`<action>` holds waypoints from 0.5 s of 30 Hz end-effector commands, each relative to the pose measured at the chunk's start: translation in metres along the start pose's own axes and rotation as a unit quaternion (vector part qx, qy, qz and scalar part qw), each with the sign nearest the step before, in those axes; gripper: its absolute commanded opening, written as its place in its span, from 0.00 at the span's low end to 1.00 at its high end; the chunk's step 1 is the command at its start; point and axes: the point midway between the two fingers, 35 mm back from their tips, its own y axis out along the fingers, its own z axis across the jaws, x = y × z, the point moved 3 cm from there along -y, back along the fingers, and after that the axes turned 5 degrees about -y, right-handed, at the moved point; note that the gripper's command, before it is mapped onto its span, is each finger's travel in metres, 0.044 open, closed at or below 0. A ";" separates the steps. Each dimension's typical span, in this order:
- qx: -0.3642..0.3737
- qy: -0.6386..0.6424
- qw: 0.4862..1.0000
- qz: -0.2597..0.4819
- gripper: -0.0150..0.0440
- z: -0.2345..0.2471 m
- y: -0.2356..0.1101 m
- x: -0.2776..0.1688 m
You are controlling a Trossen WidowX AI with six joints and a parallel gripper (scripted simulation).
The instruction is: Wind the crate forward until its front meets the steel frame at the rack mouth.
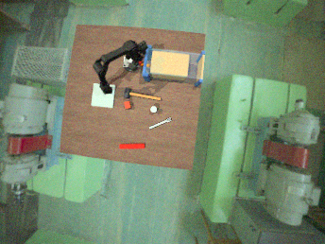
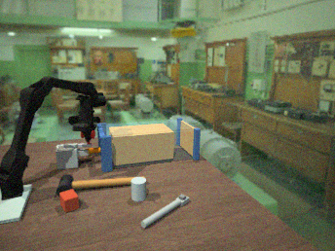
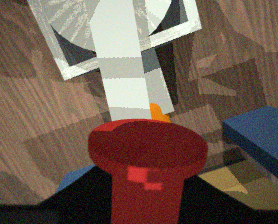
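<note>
The tan crate (image 1: 170,64) (image 2: 141,145) sits flat inside the guard cubby, its front close behind the blue frame (image 1: 145,62) (image 2: 105,150) at the winch end. Any small gap there is hard to tell. The hand winch (image 1: 127,62) (image 2: 67,158) stands in front, with an orange strap (image 2: 93,150) (image 3: 159,113) running towards the crate. My gripper (image 2: 88,134) (image 3: 138,159) is shut on the red knob (image 3: 147,145) of the winch handle, above the strap side of the winch. The handle's pale crank arm (image 3: 122,65) reaches back over the winch; its key end is hidden.
A hammer (image 1: 144,95) (image 2: 102,183), an orange-red cube (image 1: 128,105) (image 2: 69,200), a white cylinder (image 1: 154,109) (image 2: 138,189) and a grey wrench-like tool (image 1: 161,123) (image 2: 163,213) lie nearer the front. A red bar (image 1: 132,146) lies nearer the front still. Blue frame posts (image 3: 257,132) stand beside my gripper.
</note>
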 end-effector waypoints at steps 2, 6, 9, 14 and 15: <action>-0.013 -0.004 1.000 -0.003 0.25 -0.014 0.000 0.005; -0.013 -0.004 1.000 -0.003 0.25 -0.018 -0.001 0.007; -0.013 -0.004 1.000 -0.003 0.25 -0.021 -0.001 0.008; -0.013 -0.004 1.000 -0.003 0.25 -0.026 -0.001 0.010; -0.013 -0.004 1.000 -0.003 0.25 -0.027 -0.001 0.011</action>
